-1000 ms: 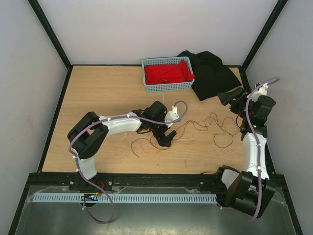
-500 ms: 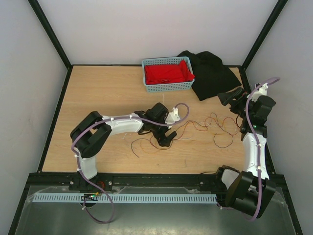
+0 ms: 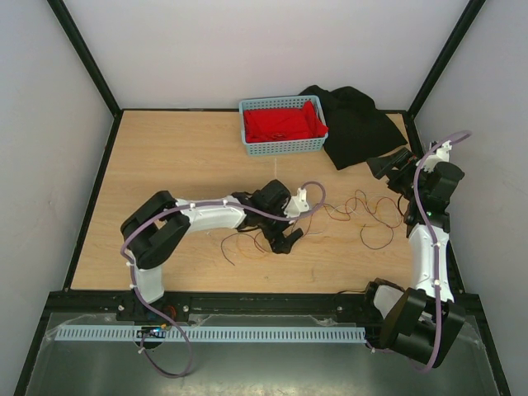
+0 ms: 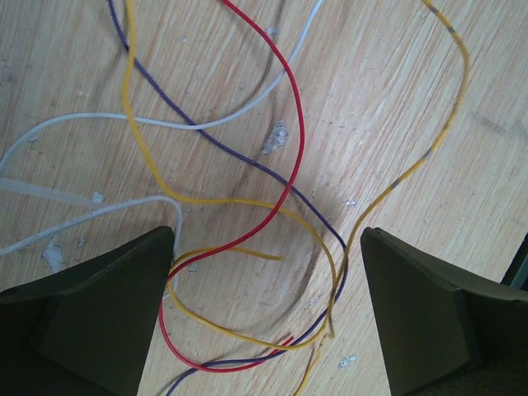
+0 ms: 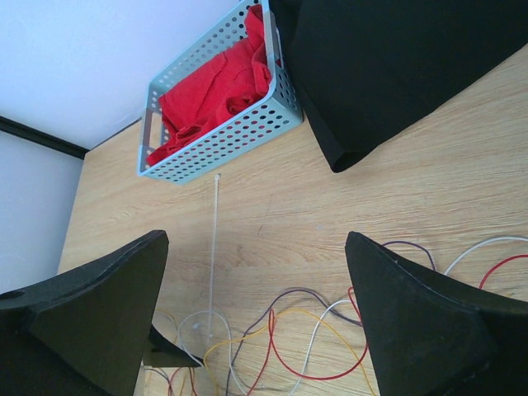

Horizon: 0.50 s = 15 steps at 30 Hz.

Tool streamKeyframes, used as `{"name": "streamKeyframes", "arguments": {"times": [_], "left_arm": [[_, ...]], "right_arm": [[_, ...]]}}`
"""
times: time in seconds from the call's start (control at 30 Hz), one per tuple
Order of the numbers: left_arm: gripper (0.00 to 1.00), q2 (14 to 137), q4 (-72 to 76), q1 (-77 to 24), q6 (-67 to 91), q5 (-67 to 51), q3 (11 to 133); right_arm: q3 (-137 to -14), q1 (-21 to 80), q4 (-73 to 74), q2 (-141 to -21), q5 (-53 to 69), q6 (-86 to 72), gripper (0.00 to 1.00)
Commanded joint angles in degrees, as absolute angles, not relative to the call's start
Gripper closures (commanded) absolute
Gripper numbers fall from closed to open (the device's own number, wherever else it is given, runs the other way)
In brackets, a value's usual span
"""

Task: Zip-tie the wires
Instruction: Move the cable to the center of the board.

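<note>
From above, the left gripper (image 3: 289,240) sits low over the wires (image 3: 356,211) at table centre, and the right gripper (image 3: 388,165) hangs at 3 o'clock. Left wrist: jaws spread, straddling loops — probably to gather them. Right wrist: jaws spread, empty — the zip tie (image 5: 214,247) lies flat between basket (image 5: 223,147) and wires.

The left arm (image 3: 206,213) and the right arm (image 3: 425,247) both have smooth white shells on their long links, with black joints and black bases. A thick lilac cable (image 3: 124,245) runs along each arm, fastened with small white clips. The left claw (image 4: 268,235) and the right claw (image 5: 256,241) each end in two broad, matte black, wedge-shaped fingers (image 4: 91,313).
</note>
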<state>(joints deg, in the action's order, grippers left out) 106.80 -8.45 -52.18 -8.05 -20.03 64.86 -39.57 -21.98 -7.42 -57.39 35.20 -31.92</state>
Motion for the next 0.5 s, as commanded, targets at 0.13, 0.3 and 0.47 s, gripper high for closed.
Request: {"name": "streamKeyframes", "arguments": {"times": [0.13, 0.3, 0.47], "left_arm": [[0.06, 107.51, -11.82, -56.38, -7.56, -12.15, 64.04], [0.15, 108.25, -14.06, -57.24, -7.39, -8.88, 64.44], [0.33, 109.10, -15.62, -57.29, -6.69, -7.54, 64.41]], "right_arm": [[-39.34, -21.64, -9.40, -56.78, 36.12, -31.74, 0.01], [-39.47, -21.68, -9.41, -56.95, 36.13, -31.85, 0.01], [-39.48, -21.62, -9.53, -56.96, 36.06, -31.84, 0.01]]}}
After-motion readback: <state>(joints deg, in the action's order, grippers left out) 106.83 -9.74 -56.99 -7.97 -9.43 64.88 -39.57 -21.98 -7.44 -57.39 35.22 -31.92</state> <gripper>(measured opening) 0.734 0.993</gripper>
